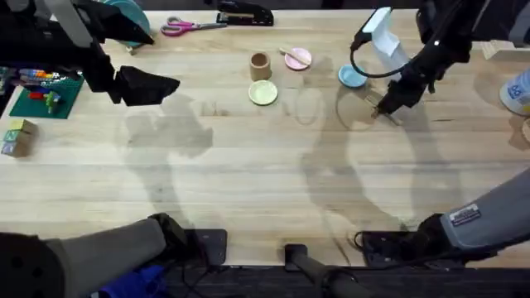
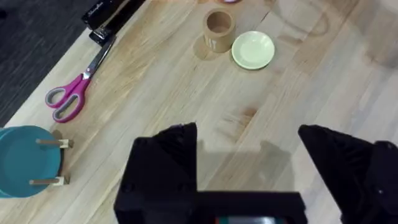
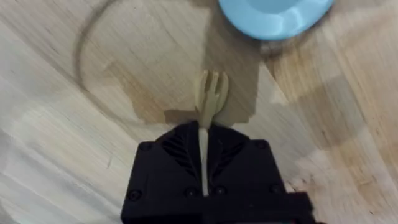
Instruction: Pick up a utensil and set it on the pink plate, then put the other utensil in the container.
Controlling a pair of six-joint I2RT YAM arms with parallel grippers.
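Right end effector (image 3: 204, 163) grips fork (image 3: 210, 98); spoon (image 1: 292, 55) on pink plate (image 1: 303, 60).

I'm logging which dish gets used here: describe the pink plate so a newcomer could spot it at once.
Look along the far side of the wooden table, near the middle, where three small things cluster. The pink plate sits right of the brown container and beyond the yellow-green plate. It alone is pink and has a wooden spoon lying on it.
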